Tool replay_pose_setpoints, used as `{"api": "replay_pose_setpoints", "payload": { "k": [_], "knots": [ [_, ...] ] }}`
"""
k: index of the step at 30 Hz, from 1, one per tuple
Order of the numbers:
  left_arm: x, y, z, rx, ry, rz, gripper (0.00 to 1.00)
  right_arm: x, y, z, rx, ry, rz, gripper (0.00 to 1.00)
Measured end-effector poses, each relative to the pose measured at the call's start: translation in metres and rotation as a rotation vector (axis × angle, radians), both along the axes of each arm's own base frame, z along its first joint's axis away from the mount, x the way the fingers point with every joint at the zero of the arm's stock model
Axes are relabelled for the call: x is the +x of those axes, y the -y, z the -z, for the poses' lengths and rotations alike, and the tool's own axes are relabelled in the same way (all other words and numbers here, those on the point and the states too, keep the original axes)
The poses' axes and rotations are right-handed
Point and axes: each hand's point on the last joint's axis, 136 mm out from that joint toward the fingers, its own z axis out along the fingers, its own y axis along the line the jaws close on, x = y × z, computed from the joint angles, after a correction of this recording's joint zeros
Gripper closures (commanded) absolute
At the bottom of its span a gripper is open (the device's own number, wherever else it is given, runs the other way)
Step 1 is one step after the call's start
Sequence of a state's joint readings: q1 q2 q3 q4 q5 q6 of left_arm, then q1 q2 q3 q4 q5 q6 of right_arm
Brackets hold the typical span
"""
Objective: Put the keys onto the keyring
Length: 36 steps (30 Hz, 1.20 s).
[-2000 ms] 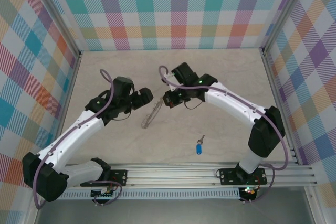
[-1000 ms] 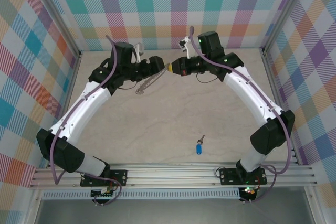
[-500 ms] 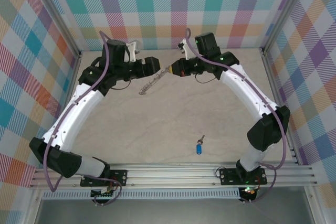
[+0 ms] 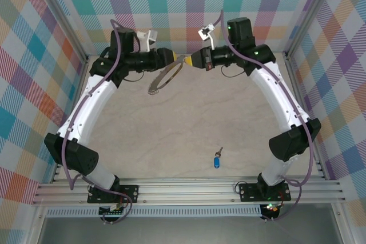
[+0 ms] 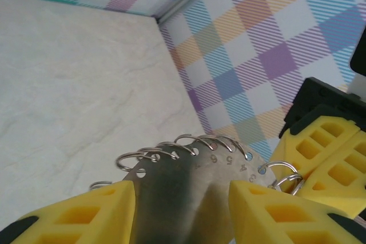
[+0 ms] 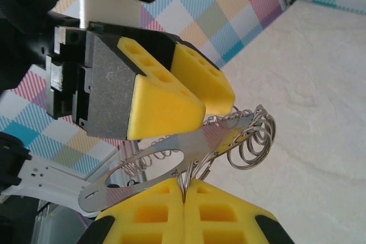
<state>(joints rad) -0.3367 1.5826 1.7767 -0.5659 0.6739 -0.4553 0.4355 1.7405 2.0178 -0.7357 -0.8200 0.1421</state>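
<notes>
The keyring point(image 4: 164, 76), a thin flat silver band fringed with small wire loops, is hanging above the far middle of the bench point(image 4: 143, 135). The right hand point(image 6: 183, 191) is pinching its rim between closed yellow foam pads. The left hand point(image 5: 182, 198) is flanking the band, pads apart; I cannot tell whether it is gripping. The key point(image 4: 217, 161), with its blue oval plastic head, is lying near and right on the pale marbled surface.

Pastel plaid in teal, orange, purple and yellow covers the walls point(image 4: 189, 4). The tabletop point(image 4: 189, 124) is beige and faintly marbled. The arms point(image 4: 91, 112) are white with black joints, the cables point(image 4: 117, 38) purple, the finger pads point(image 6: 166, 107) yellow. The keyring point(image 5: 183, 198) is silver and the key point(image 4: 216, 162) blue-headed.
</notes>
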Motion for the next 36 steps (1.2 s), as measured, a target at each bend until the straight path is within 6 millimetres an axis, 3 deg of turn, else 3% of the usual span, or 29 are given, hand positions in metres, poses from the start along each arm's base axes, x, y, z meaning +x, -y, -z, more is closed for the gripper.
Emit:
{"api": "replay_pose_setpoints", "payload": {
  "k": [5, 10, 14, 36],
  "knots": [
    [-0.002, 0.006, -0.021, -0.048, 0.050, 0.042, 0.51, 0.000, -0.002, -0.002, 0.005, -0.015, -0.021, 1.00],
    [-0.002, 0.010, -0.024, -0.073, 0.051, 0.062, 0.49, 0.006, -0.006, 0.014, -0.018, -0.062, -0.026, 1.00],
    [-0.003, 0.012, -0.024, -0.083, 0.045, 0.075, 0.49, 0.010, -0.007, 0.024, -0.030, -0.090, -0.026, 1.00],
    [-0.011, 0.032, -0.011, -0.105, 0.022, 0.147, 0.56, 0.007, -0.010, 0.030, -0.014, -0.119, -0.052, 1.00]
  ]
}}
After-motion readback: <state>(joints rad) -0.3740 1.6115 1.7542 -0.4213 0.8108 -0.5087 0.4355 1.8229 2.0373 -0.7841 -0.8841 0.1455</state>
